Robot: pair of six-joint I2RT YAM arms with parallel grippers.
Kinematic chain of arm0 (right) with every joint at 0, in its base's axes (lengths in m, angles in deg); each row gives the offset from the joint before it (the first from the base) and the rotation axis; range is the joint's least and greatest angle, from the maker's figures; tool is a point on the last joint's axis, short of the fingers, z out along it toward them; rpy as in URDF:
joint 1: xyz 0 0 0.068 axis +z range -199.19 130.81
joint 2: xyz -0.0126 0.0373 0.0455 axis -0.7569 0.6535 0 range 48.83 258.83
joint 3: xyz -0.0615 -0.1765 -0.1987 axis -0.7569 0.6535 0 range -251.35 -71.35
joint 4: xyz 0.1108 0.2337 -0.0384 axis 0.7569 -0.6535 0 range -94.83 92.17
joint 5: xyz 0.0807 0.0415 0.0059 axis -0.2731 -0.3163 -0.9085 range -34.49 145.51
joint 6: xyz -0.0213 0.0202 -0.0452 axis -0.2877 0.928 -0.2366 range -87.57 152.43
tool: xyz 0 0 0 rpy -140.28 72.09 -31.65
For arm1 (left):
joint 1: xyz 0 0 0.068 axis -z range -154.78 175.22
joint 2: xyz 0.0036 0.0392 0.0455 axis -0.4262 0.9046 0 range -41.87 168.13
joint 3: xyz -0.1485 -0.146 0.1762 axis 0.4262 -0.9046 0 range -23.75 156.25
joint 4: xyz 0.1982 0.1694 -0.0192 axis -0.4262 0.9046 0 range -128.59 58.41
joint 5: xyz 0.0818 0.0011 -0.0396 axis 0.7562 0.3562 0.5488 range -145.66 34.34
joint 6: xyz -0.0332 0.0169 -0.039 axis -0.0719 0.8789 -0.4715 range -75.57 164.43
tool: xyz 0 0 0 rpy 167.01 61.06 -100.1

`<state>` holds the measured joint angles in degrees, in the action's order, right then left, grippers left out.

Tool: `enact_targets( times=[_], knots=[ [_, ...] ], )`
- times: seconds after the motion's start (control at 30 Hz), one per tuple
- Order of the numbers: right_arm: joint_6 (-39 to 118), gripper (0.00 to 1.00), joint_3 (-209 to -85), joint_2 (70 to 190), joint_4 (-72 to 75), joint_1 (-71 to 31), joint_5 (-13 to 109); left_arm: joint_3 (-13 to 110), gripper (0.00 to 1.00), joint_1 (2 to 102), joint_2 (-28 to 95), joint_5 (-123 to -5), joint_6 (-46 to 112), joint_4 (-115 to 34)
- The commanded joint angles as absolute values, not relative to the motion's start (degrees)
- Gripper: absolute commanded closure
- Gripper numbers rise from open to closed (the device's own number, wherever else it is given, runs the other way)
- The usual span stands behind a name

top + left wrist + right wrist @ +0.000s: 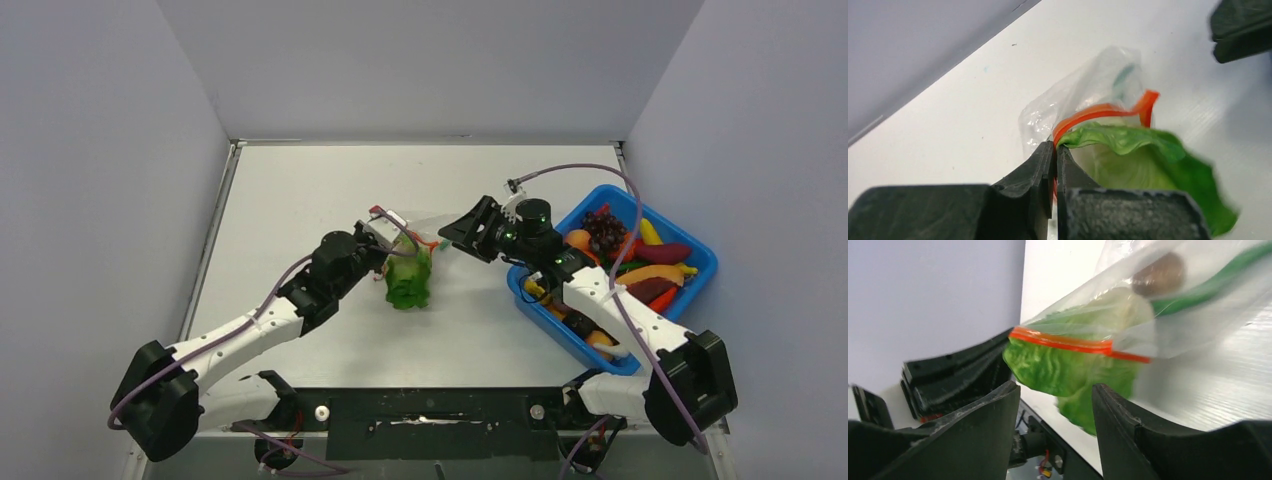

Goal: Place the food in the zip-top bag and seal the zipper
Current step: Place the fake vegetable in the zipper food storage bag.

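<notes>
The clear zip-top bag (412, 232) is held up off the table in the middle. My left gripper (1055, 150) is shut on its orange-red zipper strip (1098, 110). A green lettuce leaf (408, 282) hangs out of the bag's mouth, also in the left wrist view (1153, 160) and right wrist view (1068, 372). A brown round piece (1159, 274) sits inside the bag. My right gripper (452, 232) is open and empty, just right of the bag, its fingertips (1008, 395) short of the leaf. The zipper (1063, 342) is not closed.
A blue bin (700, 262) at the right holds several toy foods: dark purple grapes (604, 230), orange, yellow and red pieces. The right arm reaches across the bin's near-left side. White walls enclose the table on three sides.
</notes>
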<state>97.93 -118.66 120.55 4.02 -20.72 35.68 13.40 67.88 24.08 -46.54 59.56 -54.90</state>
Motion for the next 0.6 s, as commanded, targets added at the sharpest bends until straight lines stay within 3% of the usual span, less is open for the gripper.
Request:
enact_targets(
  times=[0.0,0.2,0.33,0.57],
  knots=[
    [85.7,0.46,-121.9,116.3,-4.9,-21.0,41.5,18.5,1.0,63.8,20.9,-49.5,47.3,-52.3],
    [78.2,0.58,-119.5,111.4,-6.0,-20.9,44.5,19.6,1.0,59.2,18.5,-53.4,40.0,-51.0],
    [75.4,0.58,-114.6,110.4,3.4,-17.7,44.5,21.6,1.0,57.3,18.6,-53.3,35.0,-49.1],
    [69.5,0.58,-113.4,117.1,17.5,-9.7,54.7,28.3,1.0,54.1,20.2,-53.9,26.2,-42.8]
  ],
)
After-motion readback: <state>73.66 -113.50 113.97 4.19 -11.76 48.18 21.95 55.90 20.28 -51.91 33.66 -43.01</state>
